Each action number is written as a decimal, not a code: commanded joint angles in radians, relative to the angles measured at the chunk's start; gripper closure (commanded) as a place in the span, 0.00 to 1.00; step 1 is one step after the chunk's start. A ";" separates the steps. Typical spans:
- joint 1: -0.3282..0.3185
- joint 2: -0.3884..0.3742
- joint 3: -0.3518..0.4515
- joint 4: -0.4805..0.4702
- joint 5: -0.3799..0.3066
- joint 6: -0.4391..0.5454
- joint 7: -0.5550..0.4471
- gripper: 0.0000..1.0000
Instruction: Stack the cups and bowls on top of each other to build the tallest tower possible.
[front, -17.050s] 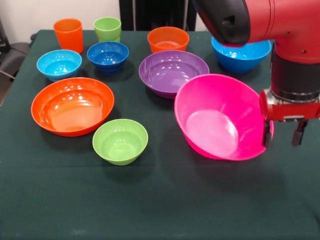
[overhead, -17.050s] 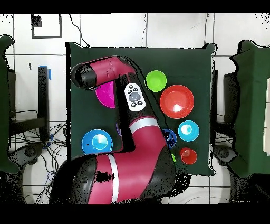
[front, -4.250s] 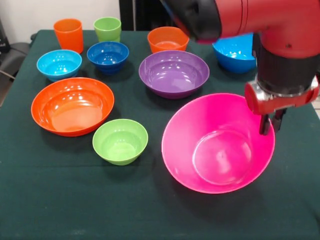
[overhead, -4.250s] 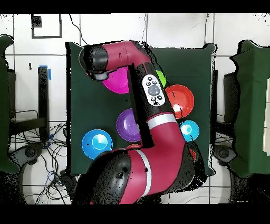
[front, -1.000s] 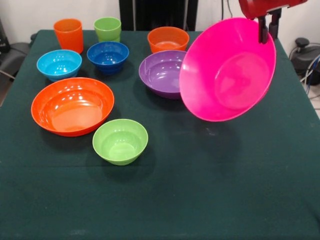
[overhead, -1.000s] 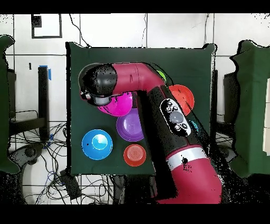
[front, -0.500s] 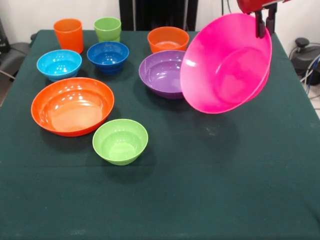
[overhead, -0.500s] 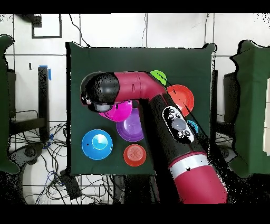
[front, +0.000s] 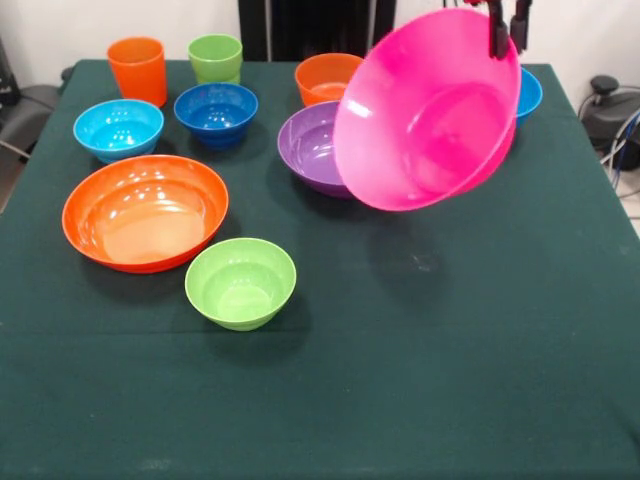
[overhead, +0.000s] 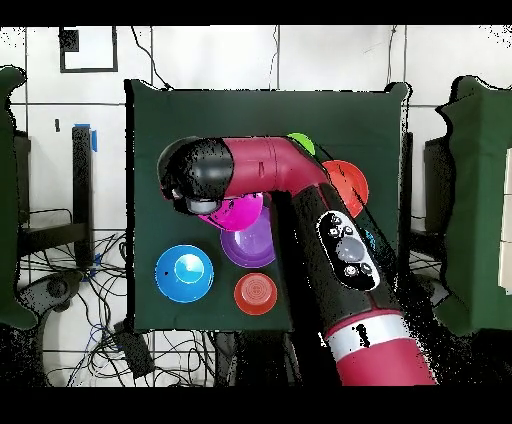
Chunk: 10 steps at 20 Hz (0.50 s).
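Note:
My gripper hangs at the top edge, shut on the rim of the large pink bowl. That bowl is in the air, tilted with its opening toward the camera, over the right part of the purple bowl. From above, the pink bowl overlaps the purple bowl under the arm's wrist. The big blue bowl peeks out behind the pink one. The wide orange bowl, lime-green bowl, light-blue bowl, dark-blue bowl and small orange bowl rest singly. The orange cup and green cup stand at the back left.
The arm crosses the table's middle in the overhead view and hides several bowls. The green cloth stretches bare across the front and right. In the overhead view, the big blue bowl and small orange bowl sit near the bottom edge.
The pink bowl has swung left and slightly up in my gripper, now covering more of the purple bowl and uncovering the big blue bowl's edge.

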 joint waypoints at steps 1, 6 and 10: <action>-0.004 -0.071 -0.057 0.042 -0.011 0.127 0.053 1.00; -0.014 -0.083 -0.062 0.057 -0.013 0.121 0.040 1.00; -0.017 -0.060 -0.050 0.025 -0.057 0.056 -0.007 1.00</action>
